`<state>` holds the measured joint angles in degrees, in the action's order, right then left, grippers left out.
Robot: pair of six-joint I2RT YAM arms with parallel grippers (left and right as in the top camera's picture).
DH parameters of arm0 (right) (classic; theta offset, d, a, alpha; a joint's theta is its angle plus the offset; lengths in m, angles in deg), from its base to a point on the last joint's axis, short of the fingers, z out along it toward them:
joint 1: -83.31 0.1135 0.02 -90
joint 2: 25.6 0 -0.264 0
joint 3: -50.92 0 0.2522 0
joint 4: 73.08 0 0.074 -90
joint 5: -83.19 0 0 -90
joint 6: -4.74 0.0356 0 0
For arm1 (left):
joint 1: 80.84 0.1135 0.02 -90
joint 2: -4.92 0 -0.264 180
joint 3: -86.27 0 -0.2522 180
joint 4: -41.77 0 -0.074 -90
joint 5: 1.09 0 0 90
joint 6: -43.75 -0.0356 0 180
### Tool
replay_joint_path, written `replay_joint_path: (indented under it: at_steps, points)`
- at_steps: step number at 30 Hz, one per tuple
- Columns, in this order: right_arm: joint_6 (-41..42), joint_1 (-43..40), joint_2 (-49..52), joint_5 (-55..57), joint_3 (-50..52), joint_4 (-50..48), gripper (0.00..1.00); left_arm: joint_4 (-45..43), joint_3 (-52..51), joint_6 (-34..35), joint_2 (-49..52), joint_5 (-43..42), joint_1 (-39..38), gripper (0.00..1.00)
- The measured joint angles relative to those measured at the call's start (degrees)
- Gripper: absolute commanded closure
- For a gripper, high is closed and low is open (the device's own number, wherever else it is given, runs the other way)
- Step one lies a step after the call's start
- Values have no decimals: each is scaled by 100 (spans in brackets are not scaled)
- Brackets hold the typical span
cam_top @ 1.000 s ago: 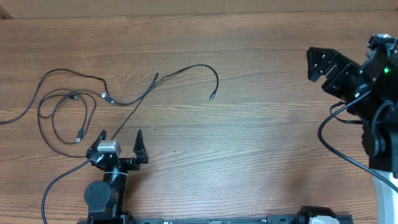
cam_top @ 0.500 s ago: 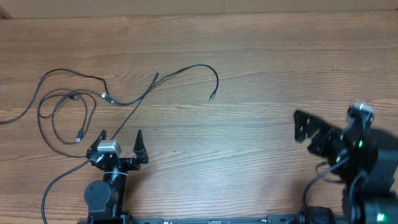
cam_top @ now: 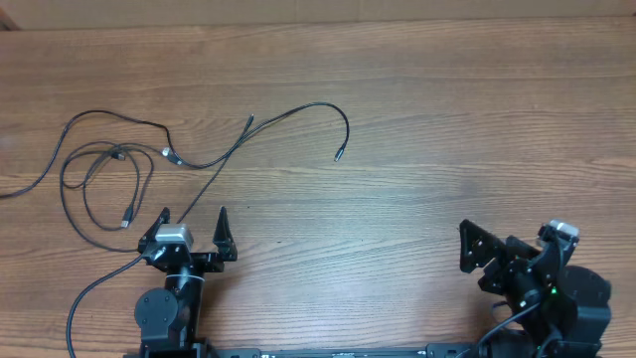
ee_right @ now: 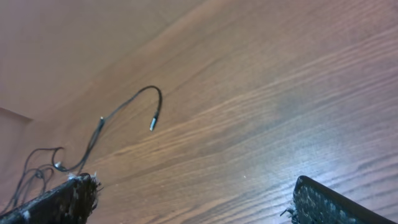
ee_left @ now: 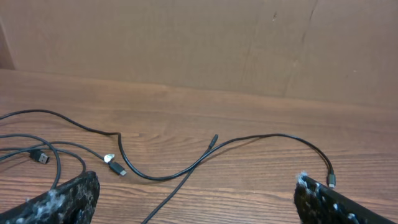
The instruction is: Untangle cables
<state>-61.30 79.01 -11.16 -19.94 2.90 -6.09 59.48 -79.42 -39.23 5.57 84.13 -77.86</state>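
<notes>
Cables (cam_top: 320, 104) lie in a loose tangle on the worktop's (cam_top: 427, 139) left half, just ahead & left of L pincer (cam_top: 194, 213), well apart from R pincer (ee_right: 193, 182); L one much nearer. Both pincers gape fully, holding nothing. Thin black cords w/ small plug tips: loops overlap at left, one long strand arcs rightward.

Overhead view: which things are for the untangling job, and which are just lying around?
For the job:
- the cables, looped together on the left of the table
- the left gripper and right gripper, both open and empty

Just there:
- the wooden table
- the cardboard wall behind it
- the thick wire on the left arm
</notes>
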Motion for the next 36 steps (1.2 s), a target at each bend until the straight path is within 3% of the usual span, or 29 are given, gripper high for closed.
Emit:
replay_joint_path:
  at_steps: [16, 29, 36]
  points:
    - [0, -2, -330, 2, 1410, 26, 0, 0, 0, 0, 0, 0, 0, 0]
    - [0, 0, -365, 2, 1698, -85, 0, 0, 0, 0, 0, 0, 0, 0]
    - [0, 0, -881, 2, 1757, -92, 0, 0, 0, 0, 0, 0, 0, 0]
